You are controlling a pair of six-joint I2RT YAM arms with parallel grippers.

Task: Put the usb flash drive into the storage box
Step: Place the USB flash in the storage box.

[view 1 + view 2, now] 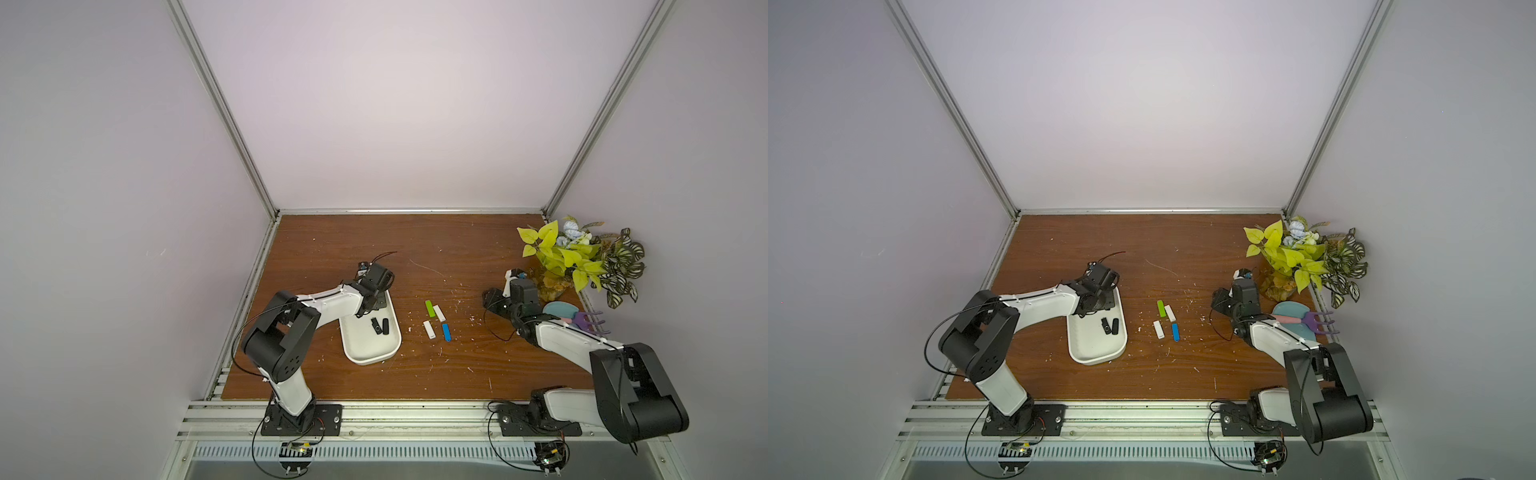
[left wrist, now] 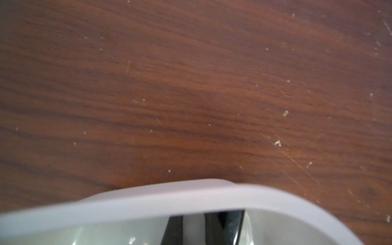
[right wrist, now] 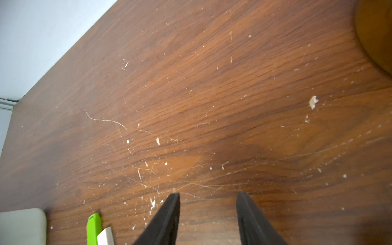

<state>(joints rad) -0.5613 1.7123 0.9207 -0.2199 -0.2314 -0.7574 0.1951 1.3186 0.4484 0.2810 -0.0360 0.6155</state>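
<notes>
Closed left gripper [image 2: 193, 218] above the far end of the storage box [image 1: 370, 358], two black usb flash drives [image 1: 376, 325] lying inside it just nearer the base, long axes roughly near-to-far, right gripper [image 3: 207, 194] open, empty, well apart above the table [image 1: 457, 365]

One shallow white plastic rectangular storage box [image 1: 368, 348] — with two small black flash drives [image 1: 376, 326] inside. Outside it: two slim white plastic sticks [image 1: 429, 330], one green stick [image 1: 429, 308], one blue stick [image 1: 446, 332].
</notes>
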